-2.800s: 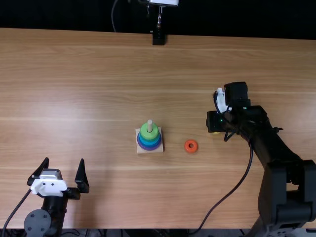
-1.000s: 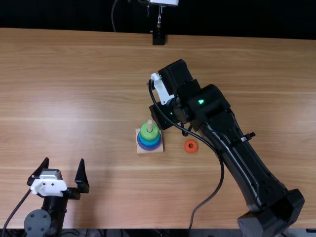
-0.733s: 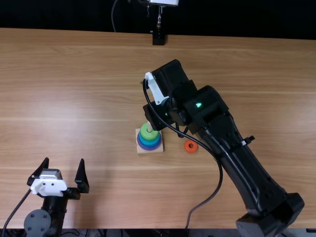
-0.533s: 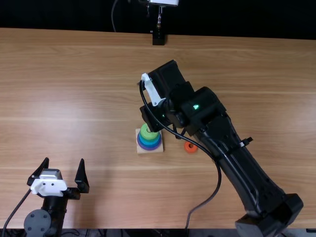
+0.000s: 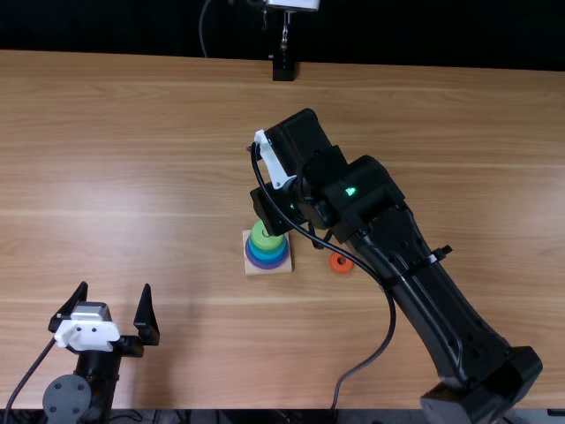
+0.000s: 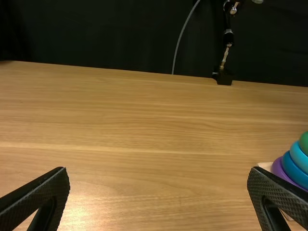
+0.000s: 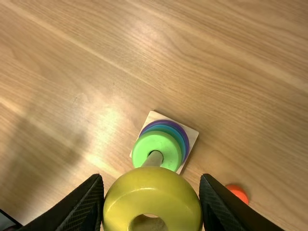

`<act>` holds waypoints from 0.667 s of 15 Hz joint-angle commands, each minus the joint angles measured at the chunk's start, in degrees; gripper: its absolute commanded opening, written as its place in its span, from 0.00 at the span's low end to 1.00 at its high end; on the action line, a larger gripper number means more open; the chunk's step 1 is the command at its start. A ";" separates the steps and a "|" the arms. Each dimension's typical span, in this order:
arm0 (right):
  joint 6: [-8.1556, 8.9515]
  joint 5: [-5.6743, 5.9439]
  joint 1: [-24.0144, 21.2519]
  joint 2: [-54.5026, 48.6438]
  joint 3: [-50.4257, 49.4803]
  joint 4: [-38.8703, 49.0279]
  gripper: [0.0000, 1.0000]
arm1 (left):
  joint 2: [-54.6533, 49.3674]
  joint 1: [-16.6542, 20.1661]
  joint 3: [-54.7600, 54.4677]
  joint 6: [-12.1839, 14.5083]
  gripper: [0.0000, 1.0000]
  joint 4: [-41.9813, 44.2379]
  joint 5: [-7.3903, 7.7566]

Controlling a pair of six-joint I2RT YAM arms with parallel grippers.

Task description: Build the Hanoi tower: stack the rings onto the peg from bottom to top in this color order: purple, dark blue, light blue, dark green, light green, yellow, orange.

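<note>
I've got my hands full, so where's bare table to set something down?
Bare wood runs left of the tower, from the left gripper to the far edge. The tower's surroundings are crowded: right gripper close above, orange ring nearby.

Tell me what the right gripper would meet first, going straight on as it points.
Its yellow ring would likely meet the peg first, above the light green ring, though depth and exact alignment are unclear.
</note>
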 commanded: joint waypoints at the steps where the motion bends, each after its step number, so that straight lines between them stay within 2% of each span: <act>1: 0.62 -0.34 0.63 -1.57 1.36 0.06 0.00 | -0.67 -0.05 -2.22 0.24 1.00 -0.21 -0.62; 10: 0.73 -0.44 1.34 -1.22 0.92 0.16 0.00 | -0.67 -0.05 -2.22 0.24 1.00 -0.21 -0.62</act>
